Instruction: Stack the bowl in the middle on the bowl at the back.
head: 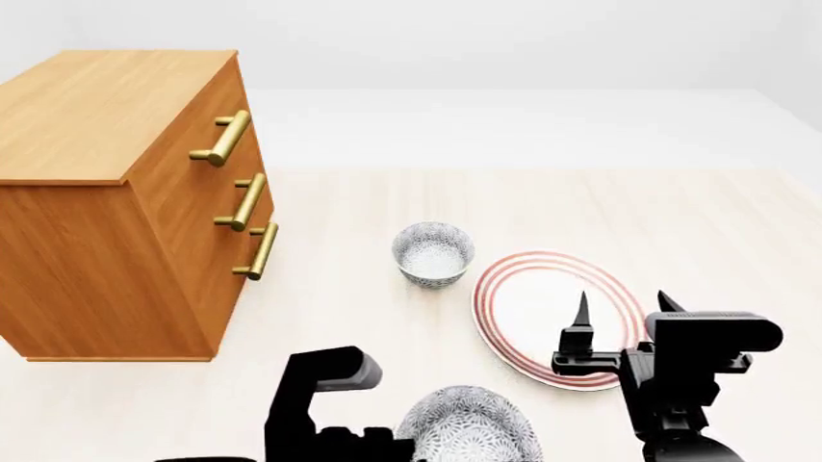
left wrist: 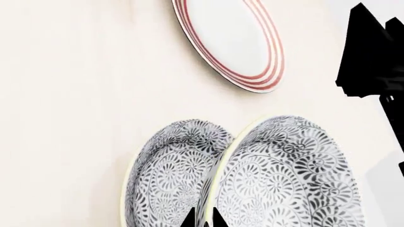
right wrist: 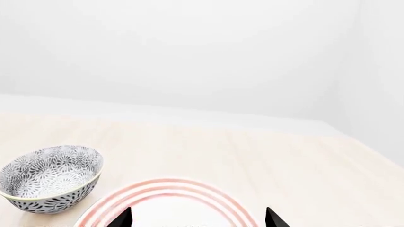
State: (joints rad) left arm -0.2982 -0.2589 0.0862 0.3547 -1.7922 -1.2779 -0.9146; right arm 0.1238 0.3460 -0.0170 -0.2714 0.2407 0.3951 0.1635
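My head camera cuts off the bowl in the middle, grey-patterned and nearest me. The left gripper seems clamped on its rim. The bowl at the back stands far, left of the red-ringed plate. The right gripper gapes wide.

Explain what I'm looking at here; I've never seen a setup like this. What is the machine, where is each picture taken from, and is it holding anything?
This is a simulated two-armed robot on wheels. One picture looks down from its head; the other two come from cameras near each claw.

On the pale surface the head view shows a wooden dresser, a red-ringed plate and the back bowl, which is patterned.

The left claw has its tips closed on either side of the rim of the middle bowl, so it seems to hold it. That bowl overlaps a third bowl in the left wrist view.

The right claw is open and empty, above the plate.
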